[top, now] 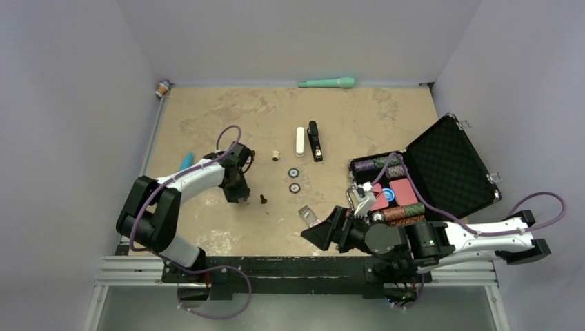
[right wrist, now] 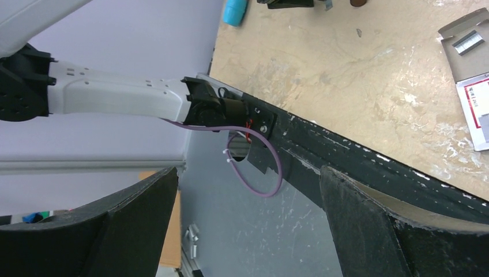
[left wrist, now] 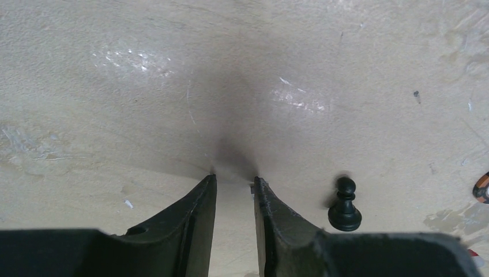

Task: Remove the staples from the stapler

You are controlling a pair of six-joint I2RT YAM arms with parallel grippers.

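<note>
The stapler (top: 315, 141), slim and black, lies closed on the tan table at the back centre, next to a white oblong bar (top: 299, 141). My left gripper (top: 239, 194) (left wrist: 233, 180) points down at bare table well to the stapler's front left. Its jaws stand a narrow gap apart with nothing between them. My right gripper (top: 319, 236) (right wrist: 249, 170) hangs wide open and empty at the table's near edge, facing left past the left arm's base. No staples show at the stapler. Neither wrist view shows the stapler.
A black chess pawn (top: 263, 199) (left wrist: 345, 205) stands just right of the left fingers. A small open staple box (top: 308, 215) (right wrist: 468, 41) lies near the right gripper. Two round discs (top: 294, 180) sit mid-table. An open black case (top: 448, 162) with poker chips stands at the right.
</note>
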